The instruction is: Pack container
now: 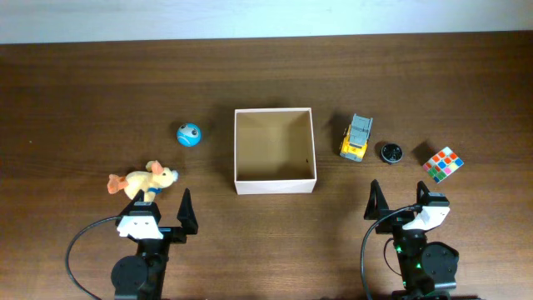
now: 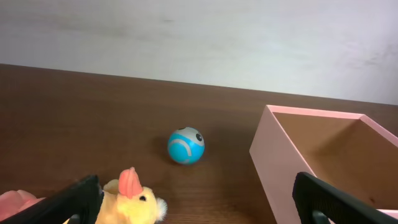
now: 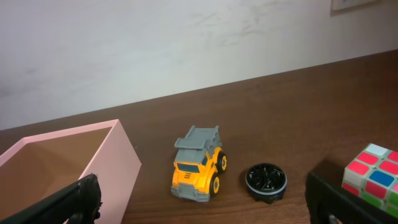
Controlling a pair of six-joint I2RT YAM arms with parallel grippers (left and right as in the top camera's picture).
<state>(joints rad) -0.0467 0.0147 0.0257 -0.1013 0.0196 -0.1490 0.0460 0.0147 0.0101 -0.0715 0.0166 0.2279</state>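
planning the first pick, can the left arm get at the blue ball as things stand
Probably yes. The left claw stands open and the blue ball sits alone on bare table ahead, apart from the container. The plush toy lies close before the claw and might get brushed.

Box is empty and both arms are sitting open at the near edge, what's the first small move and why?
Probably ease the left end effector forward and down over the yellow-and-orange plush animal. It lies just ahead of that open end effector, nearer than any other toy, and the square pink cardboard box with a tan inside stands empty just to its right.
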